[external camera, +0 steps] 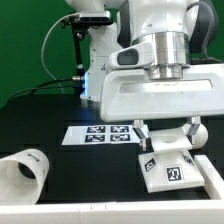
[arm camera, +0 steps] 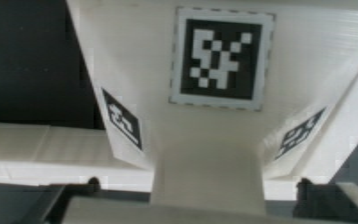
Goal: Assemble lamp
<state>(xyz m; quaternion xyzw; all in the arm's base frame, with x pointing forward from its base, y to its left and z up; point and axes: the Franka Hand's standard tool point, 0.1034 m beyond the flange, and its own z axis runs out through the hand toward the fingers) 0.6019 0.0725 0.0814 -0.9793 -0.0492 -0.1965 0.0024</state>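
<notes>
The lamp's blocky white base (external camera: pixel 168 168) is held up off the black table at the exterior view's right, with square tags on its faces. My gripper (external camera: pixel 165 134) hangs right above it, closed on it. In the wrist view the base (arm camera: pixel 220 100) fills the middle. A narrower part of it runs between my two fingertips (arm camera: pixel 91 187), which press on it, so my gripper (arm camera: pixel 197 188) holds the base. The tapered shade (external camera: pixel 22 172) lies on its side at the exterior view's left. A round white part, probably the bulb (external camera: pixel 198 133), shows just beyond my gripper.
The marker board (external camera: pixel 100 134) lies flat on the table behind the base, toward the middle. A white rim (external camera: pixel 100 212) runs along the table's near edge and turns up beside the base at the right (external camera: pixel 208 178). Cables and a stand sit at the back.
</notes>
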